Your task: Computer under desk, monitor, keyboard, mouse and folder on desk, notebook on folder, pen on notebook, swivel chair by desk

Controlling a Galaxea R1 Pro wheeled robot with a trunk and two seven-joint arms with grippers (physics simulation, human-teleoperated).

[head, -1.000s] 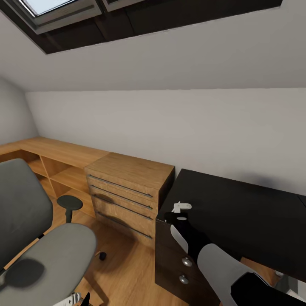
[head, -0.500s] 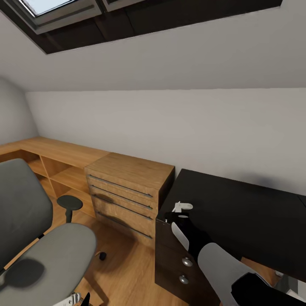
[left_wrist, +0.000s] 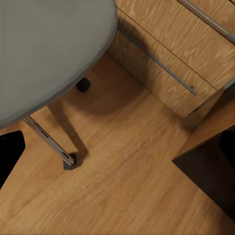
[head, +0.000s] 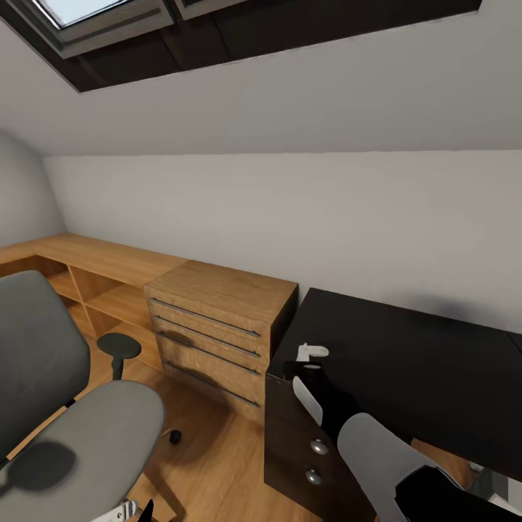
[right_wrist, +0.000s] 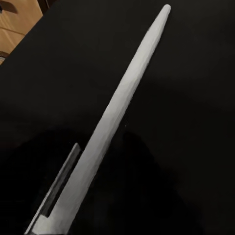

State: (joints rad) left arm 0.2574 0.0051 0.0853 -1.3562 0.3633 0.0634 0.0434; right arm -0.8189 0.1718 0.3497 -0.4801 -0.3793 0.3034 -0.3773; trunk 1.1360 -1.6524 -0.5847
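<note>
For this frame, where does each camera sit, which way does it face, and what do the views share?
Head: looks forward and down at the black desk, drawers and chair; right arm reaches over the desk corner.
Left wrist: points down at the wood floor, chair seat and drawer fronts.
Right wrist: close above the desk top, looking along a pen.
Shared: head and left wrist both show chair and drawers; head and right wrist, the desk.

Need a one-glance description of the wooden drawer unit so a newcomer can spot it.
Start at the black desk on the right. Directly against its left end stands the wooden drawer unit. Unlike the open shelving beyond it, its front carries long horizontal metal bar handles.
</note>
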